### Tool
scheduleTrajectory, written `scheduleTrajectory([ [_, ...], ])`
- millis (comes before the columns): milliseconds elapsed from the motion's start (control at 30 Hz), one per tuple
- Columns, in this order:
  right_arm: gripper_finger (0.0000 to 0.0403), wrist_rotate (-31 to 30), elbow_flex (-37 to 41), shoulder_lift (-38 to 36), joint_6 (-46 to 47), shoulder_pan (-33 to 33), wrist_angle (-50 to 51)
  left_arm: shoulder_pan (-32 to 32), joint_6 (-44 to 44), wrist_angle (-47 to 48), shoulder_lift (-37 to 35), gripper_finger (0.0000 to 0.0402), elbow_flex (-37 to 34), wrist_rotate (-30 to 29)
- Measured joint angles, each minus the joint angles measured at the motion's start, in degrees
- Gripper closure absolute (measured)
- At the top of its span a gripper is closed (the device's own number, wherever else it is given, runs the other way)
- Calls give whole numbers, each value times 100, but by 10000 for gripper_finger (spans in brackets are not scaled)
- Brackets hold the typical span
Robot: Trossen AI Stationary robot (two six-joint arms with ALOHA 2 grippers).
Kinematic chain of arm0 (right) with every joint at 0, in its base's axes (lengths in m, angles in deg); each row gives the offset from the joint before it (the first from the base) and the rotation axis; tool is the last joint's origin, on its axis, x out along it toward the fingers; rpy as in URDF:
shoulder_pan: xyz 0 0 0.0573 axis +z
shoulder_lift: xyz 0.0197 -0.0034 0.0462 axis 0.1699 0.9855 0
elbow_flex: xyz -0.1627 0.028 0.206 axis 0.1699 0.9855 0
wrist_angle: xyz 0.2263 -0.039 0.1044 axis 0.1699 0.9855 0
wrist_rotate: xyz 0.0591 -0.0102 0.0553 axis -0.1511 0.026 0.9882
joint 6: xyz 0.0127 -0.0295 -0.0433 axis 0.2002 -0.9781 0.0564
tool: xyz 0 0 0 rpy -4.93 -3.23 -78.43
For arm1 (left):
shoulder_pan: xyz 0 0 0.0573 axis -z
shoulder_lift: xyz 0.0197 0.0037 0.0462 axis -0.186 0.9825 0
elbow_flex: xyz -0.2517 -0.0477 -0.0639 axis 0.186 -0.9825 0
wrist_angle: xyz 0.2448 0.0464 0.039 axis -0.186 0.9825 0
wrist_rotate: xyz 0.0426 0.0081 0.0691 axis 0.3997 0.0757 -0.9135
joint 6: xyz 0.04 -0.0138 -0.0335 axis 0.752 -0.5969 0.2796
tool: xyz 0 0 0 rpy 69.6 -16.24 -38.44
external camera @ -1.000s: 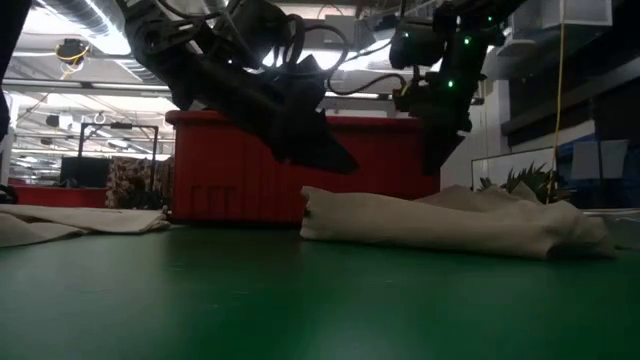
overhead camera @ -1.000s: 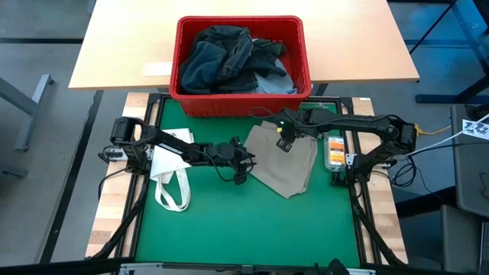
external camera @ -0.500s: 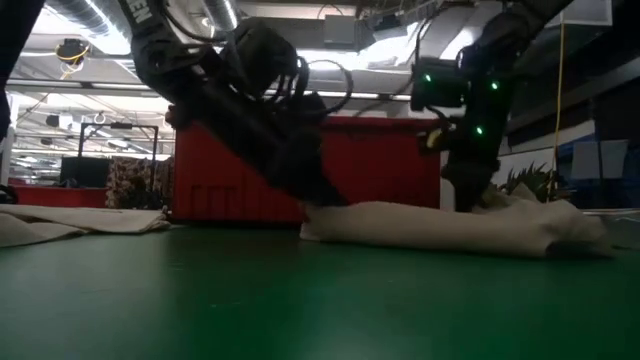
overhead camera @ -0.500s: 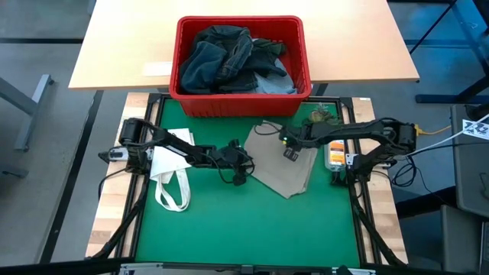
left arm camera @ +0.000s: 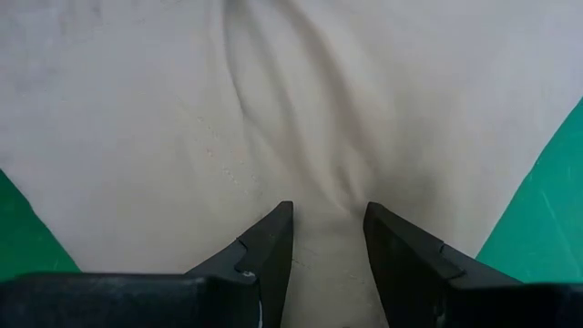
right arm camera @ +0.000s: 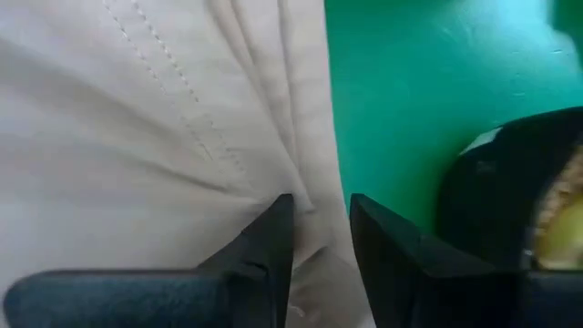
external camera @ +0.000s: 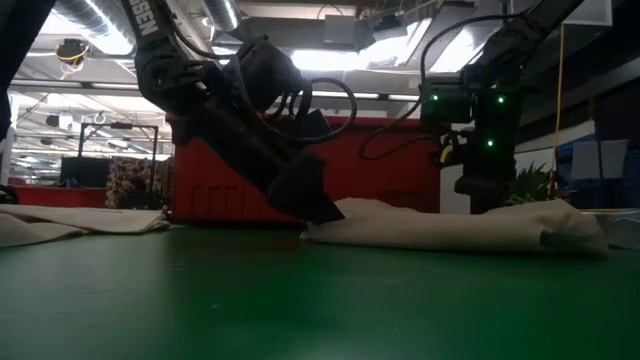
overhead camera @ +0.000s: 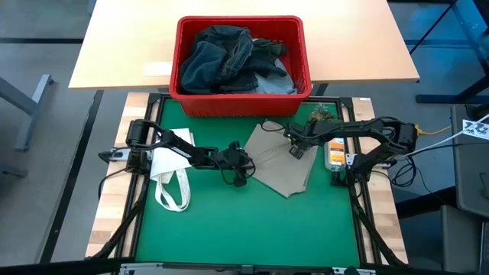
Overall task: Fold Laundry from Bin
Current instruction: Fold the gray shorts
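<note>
Both grippers' fingers (left arm camera: 273,239) on beige trousers (overhead camera: 283,164) — green mat.

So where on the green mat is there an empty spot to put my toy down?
The best spot is the wide bare green mat at the near side, below the beige trousers and the white tote bag. It's crowded by the red bin, where both grippers press on the trousers.

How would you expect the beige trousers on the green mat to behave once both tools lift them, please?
Probably floppy: the beige trousers lie creased and flat on the mat, so they should sag between the left tool and right tool. Likely light, being thin cloth. Each tool has its fingers apart on the cloth, so it might slip.
</note>
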Motion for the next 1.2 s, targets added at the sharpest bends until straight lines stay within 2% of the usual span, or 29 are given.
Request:
scheduleTrajectory([
  [167,293,-5,-487,-109,-9,0,630,0,-12,-27,-309,266,-13,0],
  [300,293,43,-739,-397,-11,2,768,0,-12,-147,-606,266,-14,4],
  [500,293,888,-775,-1005,170,139,805,-115,14,-678,-677,266,-12,4],
  [667,293,863,-587,-1390,654,985,725,-407,13,-687,-677,266,-7,-1],
  [867,293,543,-43,-1387,1624,2229,446,-761,-2,-648,-677,266,-7,-4],
  [1200,293,399,1449,-1349,3434,3759,-1390,-927,-21,-871,-404,266,-1,348],
])
